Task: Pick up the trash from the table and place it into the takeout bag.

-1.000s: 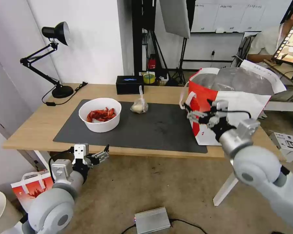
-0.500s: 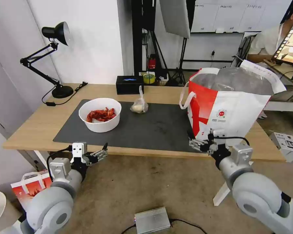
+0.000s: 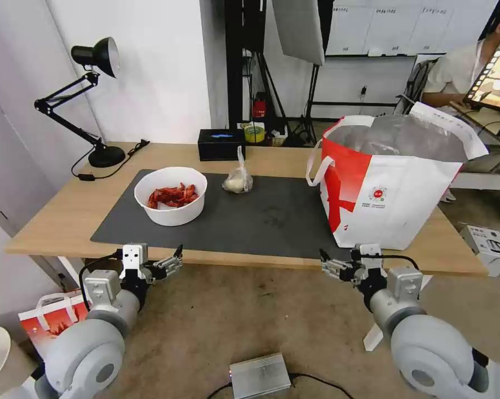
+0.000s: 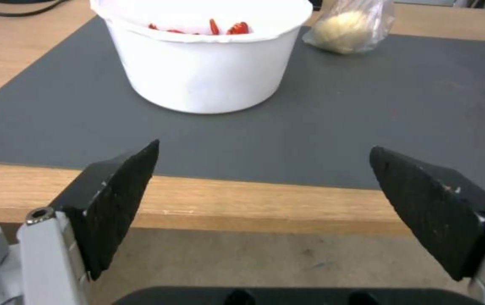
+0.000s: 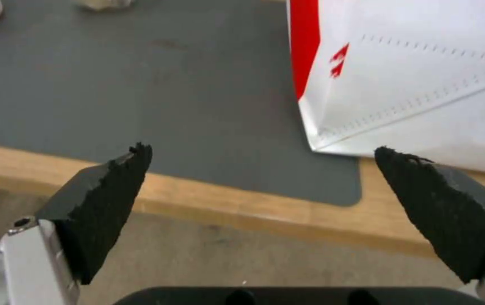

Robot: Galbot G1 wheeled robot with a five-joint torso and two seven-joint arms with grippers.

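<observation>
The trash on the table's dark mat (image 3: 272,219) is a white bowl of red crayfish shells (image 3: 171,195) and a small knotted clear bag (image 3: 238,180). Both appear in the left wrist view, the bowl (image 4: 208,63) close ahead and the knotted bag (image 4: 350,25) beyond it. The takeout bag (image 3: 394,177), white with red panels and foil lining, stands open at the table's right end. My left gripper (image 3: 169,264) hangs open just off the table's front edge, in front of the bowl. My right gripper (image 3: 325,265) is open and empty just in front of the edge, near the takeout bag's corner (image 5: 411,76).
A black box (image 3: 221,144) and a desk lamp (image 3: 97,94) stand at the back of the table (image 3: 56,219). On the floor lie a silver box (image 3: 259,375), a red-print bag (image 3: 53,318) at the left and a white box (image 3: 489,246) at the right.
My right arm has come down from in front of the takeout bag to just in front of the table's front edge, its fingers still open. The left arm has barely moved.
</observation>
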